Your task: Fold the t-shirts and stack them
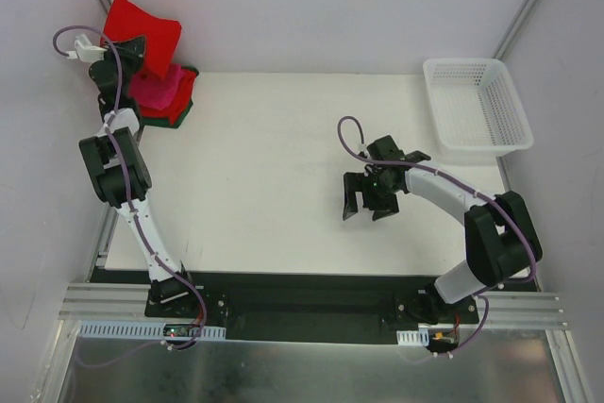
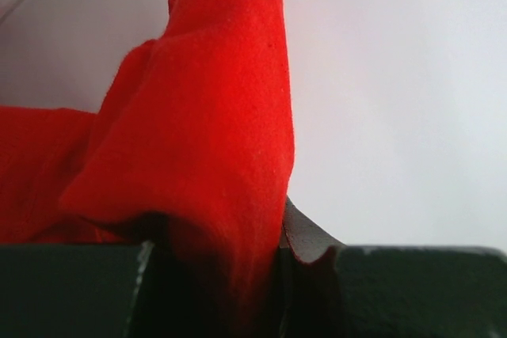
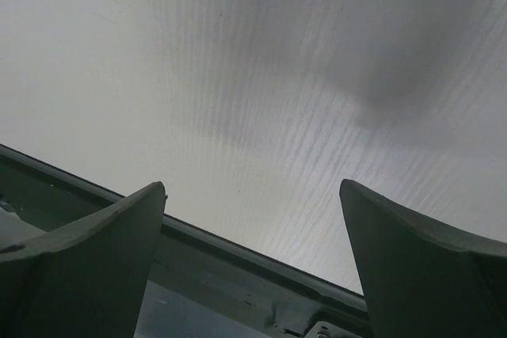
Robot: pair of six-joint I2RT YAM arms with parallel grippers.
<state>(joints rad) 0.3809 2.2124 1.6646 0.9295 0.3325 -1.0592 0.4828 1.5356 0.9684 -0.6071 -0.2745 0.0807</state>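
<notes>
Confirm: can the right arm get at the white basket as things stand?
Probably yes. The right gripper hangs open and empty over the table. The basket sits on that arm's own side, at the far right corner, and nothing lies between them.

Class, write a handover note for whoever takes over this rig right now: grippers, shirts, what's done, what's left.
Left gripper: shut on the bright red t-shirt, held up at the far left corner.
Right gripper: open, empty, above the table.
Stack there: hot pink t-shirt over red t-shirt over dark green t-shirt.
Done: those look folded.
Left: probably get the held red one onto the stack.
</notes>
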